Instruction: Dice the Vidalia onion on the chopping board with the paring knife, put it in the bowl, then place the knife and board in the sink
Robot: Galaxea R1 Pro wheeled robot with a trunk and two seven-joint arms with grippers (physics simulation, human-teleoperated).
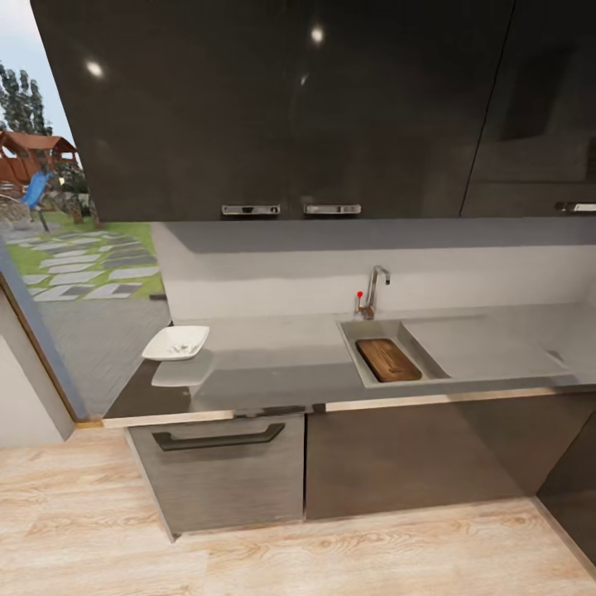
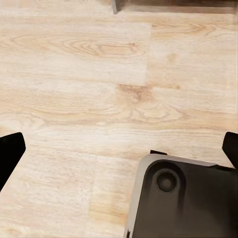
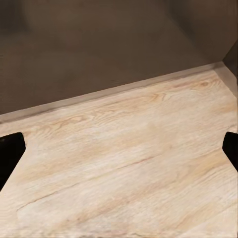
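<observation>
The chopping board (image 1: 387,360) lies flat inside the basin of the sink (image 1: 488,348), below the chrome tap (image 1: 377,290) with its red knob. The white bowl (image 1: 175,342) sits at the left end of the glossy grey countertop (image 1: 273,372), with a few small pale bits in it. The Vidalia onion and the paring knife are out of view. My left gripper (image 2: 119,153) is open and empty, hanging over the wood floor by my dark base (image 2: 178,198). My right gripper (image 3: 119,153) is open too, above the floor near a dark cabinet foot (image 3: 99,54).
Dark glossy wall cabinets (image 1: 290,108) hang over the worktop. Grey base cabinets with a dark bar handle (image 1: 219,436) stand below it. A glass opening (image 1: 74,248) at the left looks onto a garden. Light wood floor (image 1: 331,555) lies in front, and another dark unit (image 1: 571,497) stands at the right.
</observation>
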